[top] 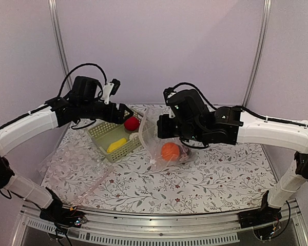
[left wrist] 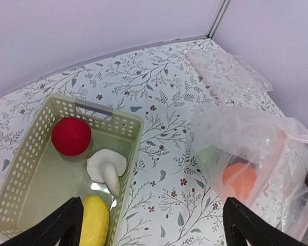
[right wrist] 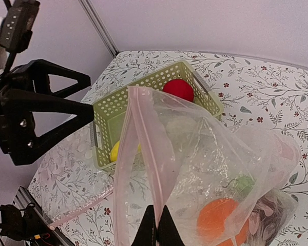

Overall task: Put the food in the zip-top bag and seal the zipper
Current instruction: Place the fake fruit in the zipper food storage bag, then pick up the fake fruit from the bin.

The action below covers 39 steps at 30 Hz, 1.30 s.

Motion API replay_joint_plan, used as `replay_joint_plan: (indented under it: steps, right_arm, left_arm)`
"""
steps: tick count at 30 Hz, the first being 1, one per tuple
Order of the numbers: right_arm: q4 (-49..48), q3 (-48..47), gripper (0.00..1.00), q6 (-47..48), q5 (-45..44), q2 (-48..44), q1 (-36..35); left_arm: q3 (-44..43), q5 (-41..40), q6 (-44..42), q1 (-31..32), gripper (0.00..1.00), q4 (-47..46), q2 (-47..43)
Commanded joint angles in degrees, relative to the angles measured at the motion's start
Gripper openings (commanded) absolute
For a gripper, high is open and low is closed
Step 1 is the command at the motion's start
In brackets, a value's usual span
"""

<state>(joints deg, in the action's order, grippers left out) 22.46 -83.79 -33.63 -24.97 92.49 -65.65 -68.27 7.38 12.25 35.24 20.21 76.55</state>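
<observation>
The zip-top bag hangs open beside the basket, its mouth held up. My right gripper is shut on one side of the pale pink zipper strip; it also shows in the top view. Inside the bag lie the orange, the green piece and a dark piece. The red ball, the white piece and the yellow piece lie in the basket. My left gripper is open and empty, above the basket's edge. The slider is at the low front end of the strip.
The light green lattice basket stands left of the bag. A second clear bag with a pink strip lies flat on the table's left. More clear plastic lies near the far corner. Walls close the back and sides.
</observation>
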Motion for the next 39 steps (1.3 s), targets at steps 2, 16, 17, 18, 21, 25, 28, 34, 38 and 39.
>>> replay_joint_plan:
  steps: [2,16,17,18,21,25,28,34,38,39]
  right_arm:
    - [0.2,1.5,0.00,-0.6,-1.3,-1.9,-0.4]
    - [0.0,2.8,0.00,-0.4,-2.5,-3.8,-0.4]
    - [0.1,2.9,0.00,-0.3,-2.5,-3.8,-0.4]
    - [0.1,2.9,0.00,-0.3,-2.5,-4.0,-0.4]
    - [0.1,3.3,0.00,-0.3,-2.6,-4.3,-0.4]
    - [0.0,3.9,0.00,-0.3,-3.2,-4.9,-0.4]
    - [-0.1,4.1,0.00,-0.3,-3.2,-5.1,-0.4]
    - [-0.2,4.1,0.00,-0.4,-3.0,-5.1,-0.4]
    - [-0.2,4.2,0.00,-0.4,-3.1,-5.1,-0.4]
    - [-0.2,4.2,0.00,-0.4,-3.0,-5.1,-0.4]
  left_arm:
    - [-6.0,0.3,2.4,-3.9,0.95,12.1,8.0]
    - [-18.2,2.9,-8.8,-9.7,0.77,33.8,26.1]
    - [-18.6,2.4,-8.9,-9.8,0.76,34.8,27.2]
    - [-18.8,1.8,-8.8,-9.7,0.75,35.4,28.0]
    - [-18.9,0.1,-8.9,-9.7,0.75,35.7,29.7]
    - [-18.8,-2.3,-8.8,-9.8,0.75,35.5,31.3]
    - [-18.7,-3.2,-8.6,-9.7,0.74,35.2,32.6]
    - [-19.1,-4.2,-8.8,-9.7,0.66,35.2,34.7]
    - [-19.3,-3.4,-8.9,-9.7,0.65,35.2,35.6]
    - [-19.2,-3.5,-8.9,-9.6,0.65,35.2,35.7]
